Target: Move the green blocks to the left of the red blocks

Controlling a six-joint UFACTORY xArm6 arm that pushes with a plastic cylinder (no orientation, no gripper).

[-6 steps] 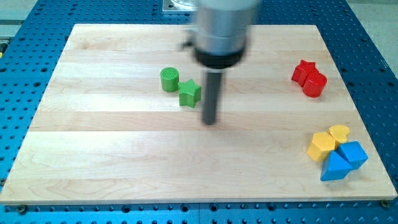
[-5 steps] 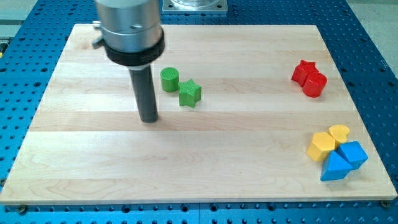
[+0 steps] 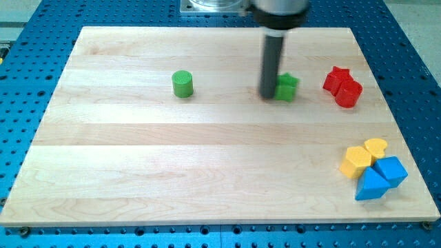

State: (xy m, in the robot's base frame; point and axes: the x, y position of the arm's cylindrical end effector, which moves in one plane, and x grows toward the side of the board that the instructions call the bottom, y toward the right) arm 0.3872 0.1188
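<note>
My tip rests on the board right against the left side of the green star block, right of centre near the view's top. The green cylinder stands alone far to the tip's left. The red star and the red cylinder-like block touch each other at the upper right, a short gap to the right of the green star.
Two yellow blocks and two blue blocks cluster at the lower right of the wooden board. A blue perforated table surrounds the board.
The tip has gone from left of the green pair to the right. The green star has moved right, towards the red blocks. The green cylinder has shifted slightly left and up.
</note>
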